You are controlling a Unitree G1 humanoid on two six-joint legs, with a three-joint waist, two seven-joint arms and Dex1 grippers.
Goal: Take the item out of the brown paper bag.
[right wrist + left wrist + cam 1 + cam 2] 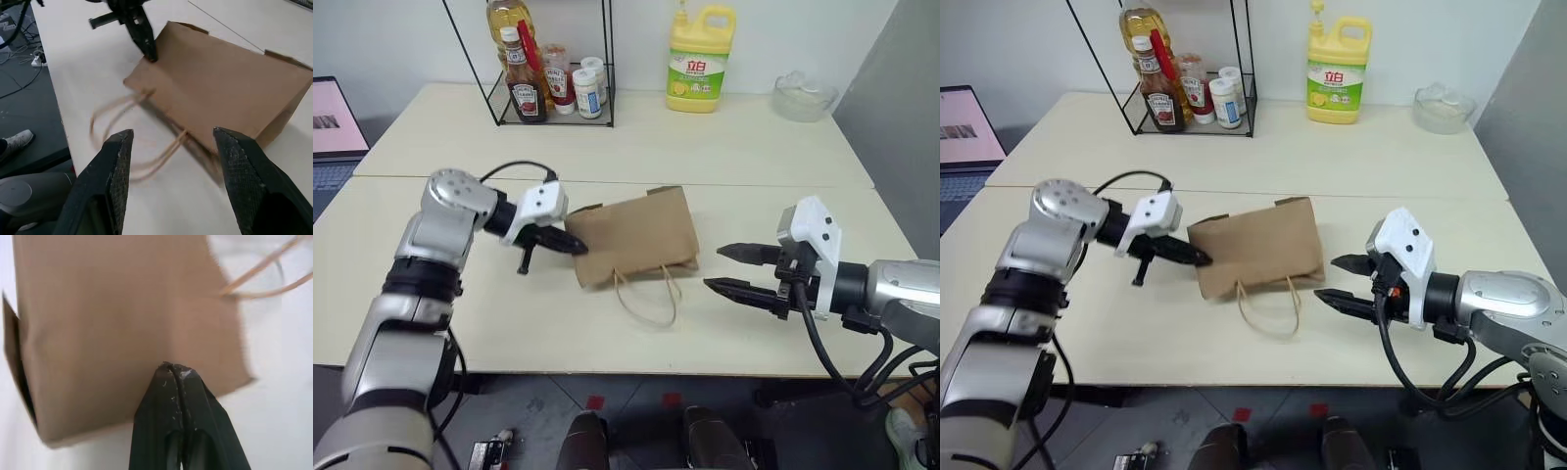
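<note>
The brown paper bag (636,235) lies flat on the table, its cord handles (651,299) trailing toward the front edge. My left gripper (578,245) is shut, and its tips rest against the bag's left end; in the left wrist view the closed fingers (173,382) sit right on the paper. To the right of the bag my right gripper (715,267) hovers open, pointing at the bag with nothing between its fingers (112,171). The item is hidden.
At the back of the table stand a wire rack with sauce bottles (548,69), a yellow detergent jug (700,59) and a glass bowl (805,96). A laptop (333,127) sits at the far left. The table's front edge (636,370) runs close below the handles.
</note>
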